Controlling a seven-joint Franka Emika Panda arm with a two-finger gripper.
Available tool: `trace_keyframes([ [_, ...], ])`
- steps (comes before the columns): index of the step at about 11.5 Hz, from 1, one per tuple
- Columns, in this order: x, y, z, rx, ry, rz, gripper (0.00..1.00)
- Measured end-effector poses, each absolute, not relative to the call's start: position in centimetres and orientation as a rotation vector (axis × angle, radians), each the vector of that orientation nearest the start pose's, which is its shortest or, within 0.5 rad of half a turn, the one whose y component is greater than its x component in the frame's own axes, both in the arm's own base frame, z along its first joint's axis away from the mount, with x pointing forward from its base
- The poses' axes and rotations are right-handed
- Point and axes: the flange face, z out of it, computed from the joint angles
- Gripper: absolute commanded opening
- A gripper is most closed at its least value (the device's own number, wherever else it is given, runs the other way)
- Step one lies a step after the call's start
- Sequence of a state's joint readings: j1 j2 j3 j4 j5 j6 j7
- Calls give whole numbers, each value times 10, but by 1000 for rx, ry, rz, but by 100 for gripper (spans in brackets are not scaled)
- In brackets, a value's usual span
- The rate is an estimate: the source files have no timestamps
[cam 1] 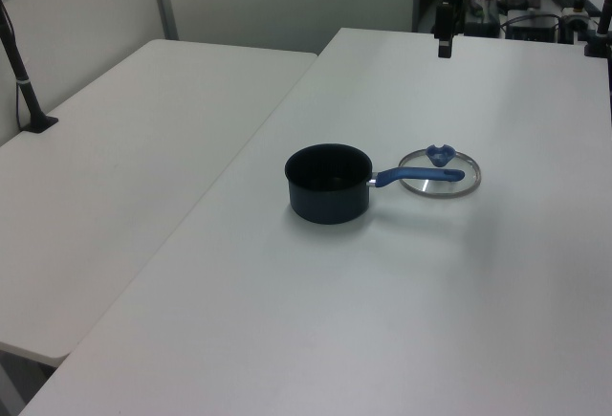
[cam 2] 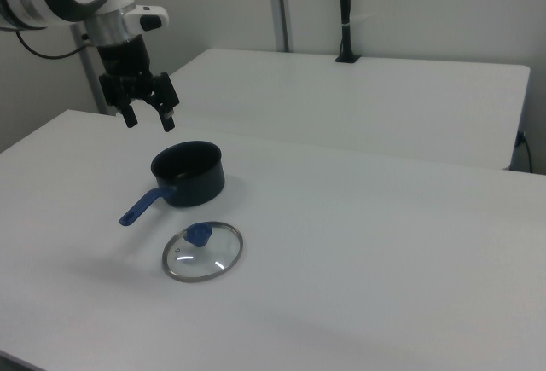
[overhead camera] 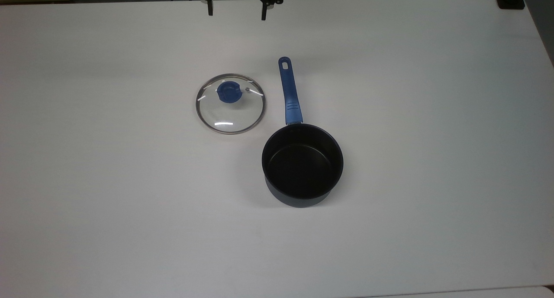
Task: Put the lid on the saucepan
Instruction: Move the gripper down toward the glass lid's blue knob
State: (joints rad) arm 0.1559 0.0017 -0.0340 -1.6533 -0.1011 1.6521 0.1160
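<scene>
Saucepan (overhead camera: 302, 166) handle toward the top view's top, lid (overhead camera: 230, 103) flat beside it, hand (overhead camera: 236, 11) spread above.

no readable text (labels, numbers) anywhere

A large white rectangular table (overhead camera: 130, 181) carries a round clear glass lid with a blue knob (overhead camera: 230, 103), lying flat just beside a small dark navy saucepan with a long blue handle (overhead camera: 302, 163).

There was one lid (overhead camera: 230, 103), one saucepan (overhead camera: 302, 164), one gripper (overhead camera: 236, 8), and two white tables (cam 1: 134, 177).
</scene>
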Motion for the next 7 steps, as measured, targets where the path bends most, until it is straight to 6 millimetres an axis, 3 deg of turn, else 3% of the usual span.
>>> trace_keyframes([
  [7,558,53,592,-3242,-7,-13,100],
])
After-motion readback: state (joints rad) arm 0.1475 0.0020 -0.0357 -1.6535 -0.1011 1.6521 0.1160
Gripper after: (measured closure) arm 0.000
